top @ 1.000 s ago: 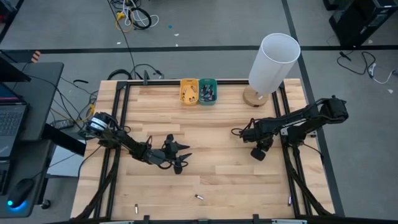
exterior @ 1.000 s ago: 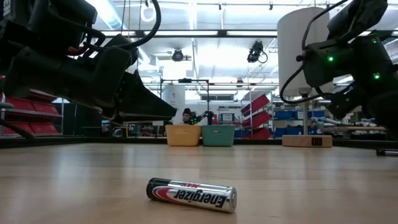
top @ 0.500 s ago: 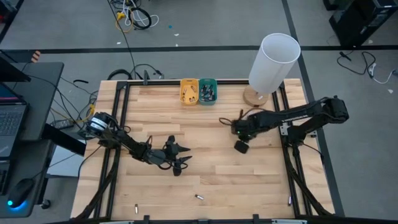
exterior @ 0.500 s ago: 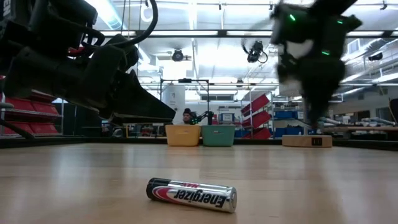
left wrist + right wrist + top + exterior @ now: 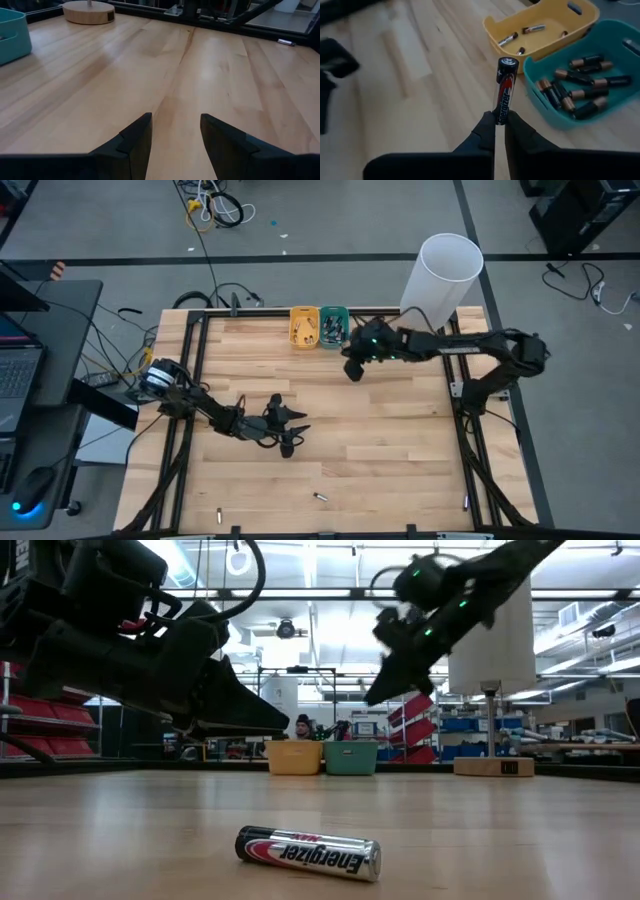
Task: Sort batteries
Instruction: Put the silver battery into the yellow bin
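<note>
Wooden table [image 5: 380, 430]: light planks inside a black frame are seen from above; gray floor lies all around.
Right fingers [image 5: 520, 135]: pressed onto a battery.
Held battery [image 5: 504, 90]: black and red, gripped by its bottom end and stuck out past the fingertips, near the two trays.
Right gripper [image 5: 353, 366]: held above the table, just beside the teal tray.
Right arm [image 5: 460, 345]: stretched from the right edge toward the trays.
Left fingers [image 5: 132, 140]: spread apart, with nothing between them.
Left gripper [image 5: 292, 437]: held low over bare wood, well apart from the trays.
Left arm [image 5: 200, 410]: reached in from the left edge.
Teal tray [image 5: 334, 326]: placed at the far edge; dark and copper batteries are seen inside.
Yellow tray [image 5: 304, 326]: set touching the teal tray; a few small batteries are seen inside.
Loose batteries: one [image 5: 320, 497] is lying near the front edge; one [image 5: 219, 516] at the front left; one [image 5: 465, 502] by the right rail.
White lamp [image 5: 440, 275]: stood on a round wooden base at the far right.
</note>
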